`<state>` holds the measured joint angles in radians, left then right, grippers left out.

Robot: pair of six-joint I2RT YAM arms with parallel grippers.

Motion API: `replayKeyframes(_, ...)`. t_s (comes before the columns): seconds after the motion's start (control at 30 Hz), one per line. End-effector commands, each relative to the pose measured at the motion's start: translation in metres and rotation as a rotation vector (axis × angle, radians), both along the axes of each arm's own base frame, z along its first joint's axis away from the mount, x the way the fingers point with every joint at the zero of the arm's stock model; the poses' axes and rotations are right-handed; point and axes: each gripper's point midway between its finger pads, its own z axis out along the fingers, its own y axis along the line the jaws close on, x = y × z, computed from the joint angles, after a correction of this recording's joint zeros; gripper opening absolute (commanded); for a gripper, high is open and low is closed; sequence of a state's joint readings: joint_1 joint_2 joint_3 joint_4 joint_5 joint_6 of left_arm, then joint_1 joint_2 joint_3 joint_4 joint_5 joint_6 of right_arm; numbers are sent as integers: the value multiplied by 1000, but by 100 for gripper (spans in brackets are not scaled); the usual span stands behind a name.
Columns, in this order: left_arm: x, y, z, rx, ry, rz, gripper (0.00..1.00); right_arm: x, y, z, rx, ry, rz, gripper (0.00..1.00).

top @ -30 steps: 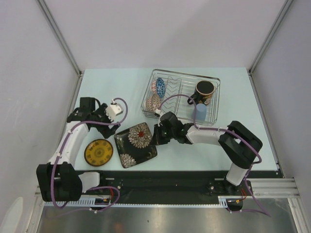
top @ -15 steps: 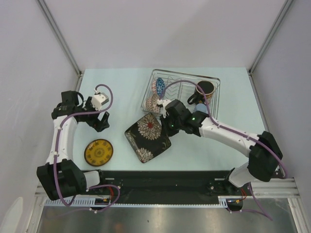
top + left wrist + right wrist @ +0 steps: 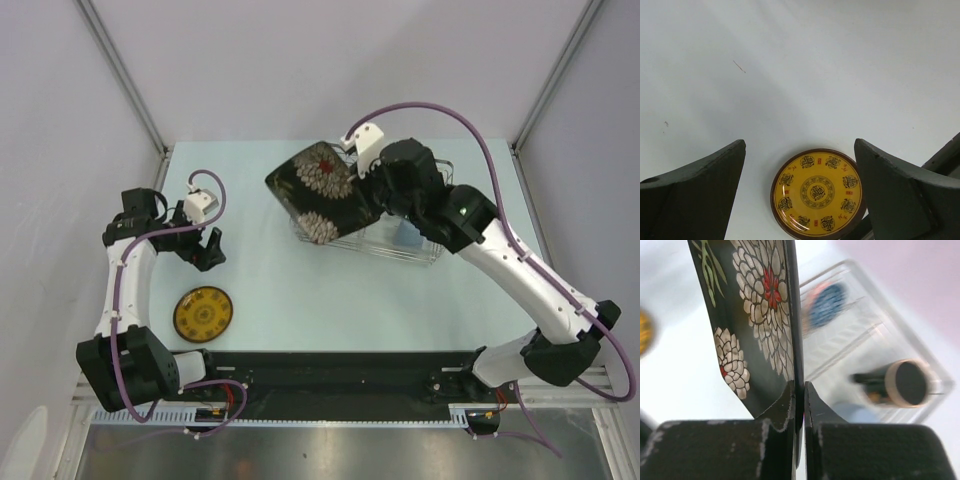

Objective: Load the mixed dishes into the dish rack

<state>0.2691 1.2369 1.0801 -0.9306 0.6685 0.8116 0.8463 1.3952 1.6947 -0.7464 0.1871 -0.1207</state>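
— The pale blue table (image 3: 270,290) sits between plain grey walls. What is different from a second ago?

— The black square floral plate (image 3: 322,192) lay flat on it then, next to the small round yellow patterned plate (image 3: 203,314). Now it is in the air, over the left end of the rectangular silver wire dish rack (image 3: 432,252).

— Held how?

— The right gripper (image 3: 799,390) is clamped on its rim, jaws nearly together with the edge between them. In the right wrist view the plate stands almost on edge.

— And the rack?

— The blue patterned bowl (image 3: 826,304) and the black mug (image 3: 890,382) are inside. I cannot see which slots are free; the plate and arm hide them.

— The left arm?

— It has barely moved. The left gripper (image 3: 800,145) is wide open and empty, above the table with the yellow plate just ahead of it.

— So where does that leave things?

— I would say the square plate needs lowering between the prongs, and the yellow plate is the last piece out.
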Motion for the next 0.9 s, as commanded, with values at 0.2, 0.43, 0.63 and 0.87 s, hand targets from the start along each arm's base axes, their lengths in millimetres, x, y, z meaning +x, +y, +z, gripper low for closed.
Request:
replayKeyframes(0.2, 0, -4, 4, -51, -22, 11, 95, 112, -59, 114, -336, -635, -340, 0)
replayKeyframes(0.43, -1, -2, -6, -64, 1, 22, 95, 149, -68, 97, -515, -703, -323, 0)
replayKeyframes(0.63, 1, 1, -10, -66, 9, 32, 95, 168, -74, 73, -612, -695, -322, 0)
replayKeyframes(0.87, 3, 1, -13, -79, 18, 36, 95, 173, -73, 42, -605, -640, -280, 0)
